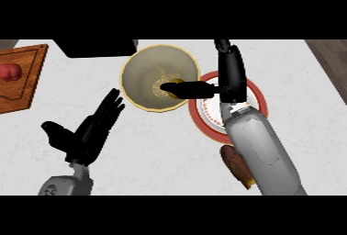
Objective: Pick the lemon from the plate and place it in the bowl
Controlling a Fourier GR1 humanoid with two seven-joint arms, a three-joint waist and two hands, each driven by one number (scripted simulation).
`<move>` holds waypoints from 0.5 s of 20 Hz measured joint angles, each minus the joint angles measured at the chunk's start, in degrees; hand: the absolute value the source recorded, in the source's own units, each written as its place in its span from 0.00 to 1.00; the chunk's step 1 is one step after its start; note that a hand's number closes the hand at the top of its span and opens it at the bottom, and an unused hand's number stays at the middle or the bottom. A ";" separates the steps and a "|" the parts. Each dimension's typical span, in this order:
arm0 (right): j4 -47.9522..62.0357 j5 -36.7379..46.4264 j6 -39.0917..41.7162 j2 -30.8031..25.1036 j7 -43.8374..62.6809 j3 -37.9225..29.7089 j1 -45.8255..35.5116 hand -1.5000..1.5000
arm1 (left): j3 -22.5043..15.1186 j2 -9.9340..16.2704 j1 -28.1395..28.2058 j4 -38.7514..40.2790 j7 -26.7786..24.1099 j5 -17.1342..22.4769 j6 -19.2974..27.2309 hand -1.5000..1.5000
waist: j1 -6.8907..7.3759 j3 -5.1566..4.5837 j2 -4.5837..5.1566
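Note:
The pale yellow bowl (150, 69) stands at the counter's top middle. A small bit of the yellow lemon (176, 81) shows near the bowl's centre, mostly hidden by the thumb of my right hand (234, 85). That hand hovers over the red-rimmed white plate (260, 103) just right of the bowl. Its fingers are straight and point away from me, and its thumb stretches left over the bowl's inside. The hand is open, not curled round the lemon. My left hand (92, 131) rests open at the lower left, fingers up.
A wooden cutting board (30, 87) with a red fruit (9, 72) lies at the left edge. A black object (95, 47) sits behind the bowl. A brown oblong vegetable (235, 166) lies beside my right forearm, below the plate.

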 measured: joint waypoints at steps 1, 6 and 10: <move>-3.92 -0.04 0.41 -0.15 0.13 1.29 2.88 0.00 | 0.14 0.09 0.63 -0.12 -0.29 0.14 -0.14 0.50 | -0.40 -0.01 -0.13; -21.61 0.53 2.66 -3.15 -0.81 8.59 20.00 1.00 | 0.81 0.38 2.36 -0.82 -0.74 0.06 0.30 0.50 | -2.22 -0.01 -0.50; -33.66 1.19 3.67 -7.16 -3.93 14.83 35.58 1.00 | 1.45 0.83 3.05 -1.35 -1.10 0.09 0.41 0.50 | -3.15 0.02 -0.51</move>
